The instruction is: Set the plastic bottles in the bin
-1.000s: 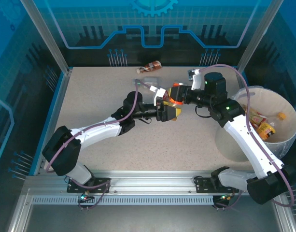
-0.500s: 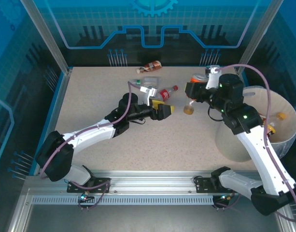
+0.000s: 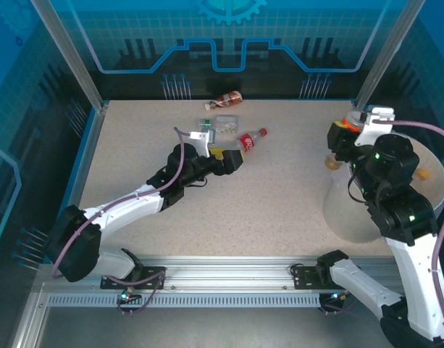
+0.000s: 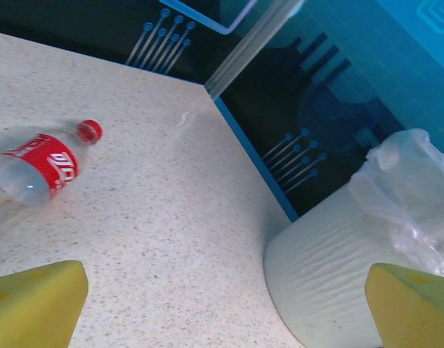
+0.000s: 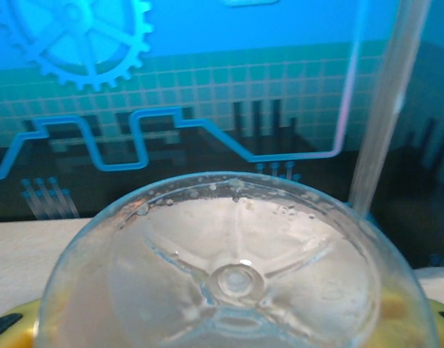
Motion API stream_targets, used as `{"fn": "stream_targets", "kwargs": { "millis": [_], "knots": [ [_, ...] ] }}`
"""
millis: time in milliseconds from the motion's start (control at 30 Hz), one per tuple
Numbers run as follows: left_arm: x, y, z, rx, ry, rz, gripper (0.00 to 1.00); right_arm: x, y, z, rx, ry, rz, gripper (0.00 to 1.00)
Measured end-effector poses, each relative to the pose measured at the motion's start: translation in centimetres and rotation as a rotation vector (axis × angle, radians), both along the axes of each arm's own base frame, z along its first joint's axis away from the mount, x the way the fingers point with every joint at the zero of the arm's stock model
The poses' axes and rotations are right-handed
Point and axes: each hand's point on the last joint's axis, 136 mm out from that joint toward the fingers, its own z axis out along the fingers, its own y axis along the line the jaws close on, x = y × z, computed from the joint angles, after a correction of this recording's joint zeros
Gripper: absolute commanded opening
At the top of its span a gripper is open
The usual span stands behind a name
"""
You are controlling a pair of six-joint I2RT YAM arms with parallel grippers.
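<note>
My right gripper [image 3: 342, 143] is shut on a clear plastic bottle with an orange label [image 3: 334, 156], held in the air at the left rim of the white bin [image 3: 343, 214]. The right wrist view looks at that bottle's round clear base [image 5: 236, 279]. My left gripper [image 3: 229, 159] stands open over the table, its yellow pads [image 4: 35, 305] wide apart and nothing between them. Just beyond it lies a red-labelled bottle [image 3: 249, 140] [image 4: 40, 163]. A clear bottle [image 3: 220, 122] and a brown bottle [image 3: 227, 97] lie further back.
The bin's ribbed white wall [image 4: 330, 279] and its crumpled plastic liner [image 4: 406, 181] stand to the right in the left wrist view. An orange-capped bottle [image 3: 422, 174] lies inside the bin. Blue walls and a metal post [image 3: 384, 54] close the back right corner.
My left gripper let go of the orange-labelled bottle, opened wide and drew back left. My right arm carried that bottle rightwards from mid-table to the bin's rim.
</note>
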Motion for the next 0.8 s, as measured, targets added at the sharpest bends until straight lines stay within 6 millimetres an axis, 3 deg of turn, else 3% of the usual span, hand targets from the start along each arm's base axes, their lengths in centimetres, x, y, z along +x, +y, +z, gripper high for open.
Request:
{"fn": "stream_targets", "kwargs": {
  "millis": [433, 633, 800],
  "knots": [
    [1.5, 2.7, -2.1, 0.016, 0.097, 0.121, 0.99, -3.1, -9.5, -0.6, -0.247, 0.106, -0.460, 0.36],
    [1.5, 3.0, -2.6, 0.021, 0.123, 0.133, 0.99, -3.6, -13.8, -4.2, -0.244, 0.307, -0.613, 0.39],
    [1.7, 3.4, -2.8, 0.009, 0.144, 0.148, 0.99, -3.2, -16.0, -8.0, -0.165, 0.465, -0.649, 0.40]
  ]
}}
